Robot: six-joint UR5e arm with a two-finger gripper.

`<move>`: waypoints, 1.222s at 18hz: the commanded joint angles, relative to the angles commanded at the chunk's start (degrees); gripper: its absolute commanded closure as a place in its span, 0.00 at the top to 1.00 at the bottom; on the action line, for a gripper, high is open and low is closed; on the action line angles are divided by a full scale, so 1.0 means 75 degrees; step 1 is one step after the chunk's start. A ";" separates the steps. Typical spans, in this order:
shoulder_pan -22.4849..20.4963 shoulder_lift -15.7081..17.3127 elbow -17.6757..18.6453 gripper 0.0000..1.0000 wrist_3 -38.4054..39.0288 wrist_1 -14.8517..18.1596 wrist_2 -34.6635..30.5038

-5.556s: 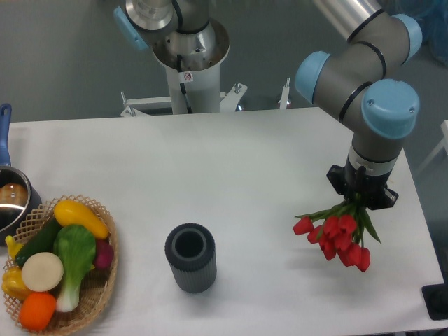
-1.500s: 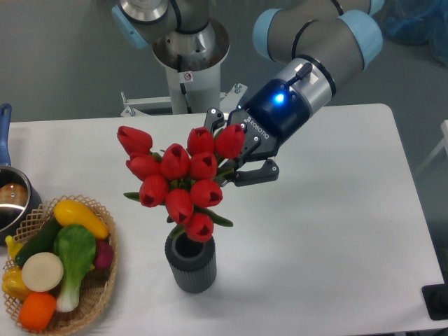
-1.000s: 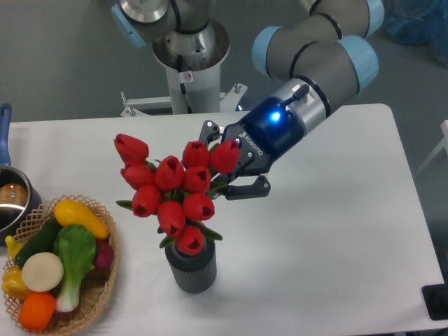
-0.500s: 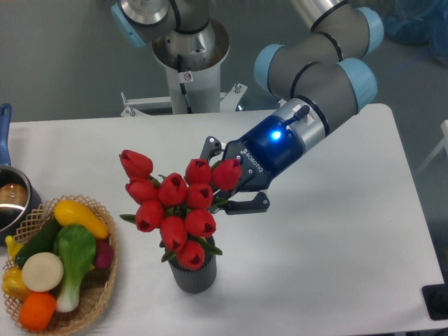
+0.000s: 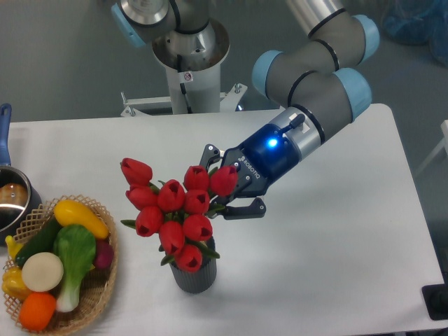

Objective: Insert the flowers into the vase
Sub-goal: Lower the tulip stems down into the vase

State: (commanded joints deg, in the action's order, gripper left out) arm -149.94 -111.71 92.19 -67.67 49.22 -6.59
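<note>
So that the stems drop into the ribbed dark grey cylindrical vase (image 5: 192, 274), the jaws (image 5: 225, 187) grip the red tulip bunch (image 5: 173, 211) tilted.

— What is behind the table (image 5: 350, 231)?

— A plain grey wall (image 5: 63, 63) fills the upper part of the frame. It has an even, dull tone. In the upper right corner there is something blue and crumpled (image 5: 416, 21); I cannot tell what it is.

— And the table itself?

— It is white with a smooth top, and it takes most of the frame. The light is soft and even. At the lower right edge a small dark object (image 5: 435, 302) shows on the table.
</note>
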 joint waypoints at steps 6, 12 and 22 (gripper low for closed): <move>0.0082 -0.0082 0.0410 0.03 -0.0643 0.0000 -0.0105; 0.0082 -0.0082 0.0727 0.03 -0.1125 0.0012 -0.0105; 0.0082 -0.0304 0.0798 0.05 -0.1265 0.0000 -0.0316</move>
State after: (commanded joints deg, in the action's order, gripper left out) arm -149.33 -113.99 98.17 -77.16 49.22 -8.96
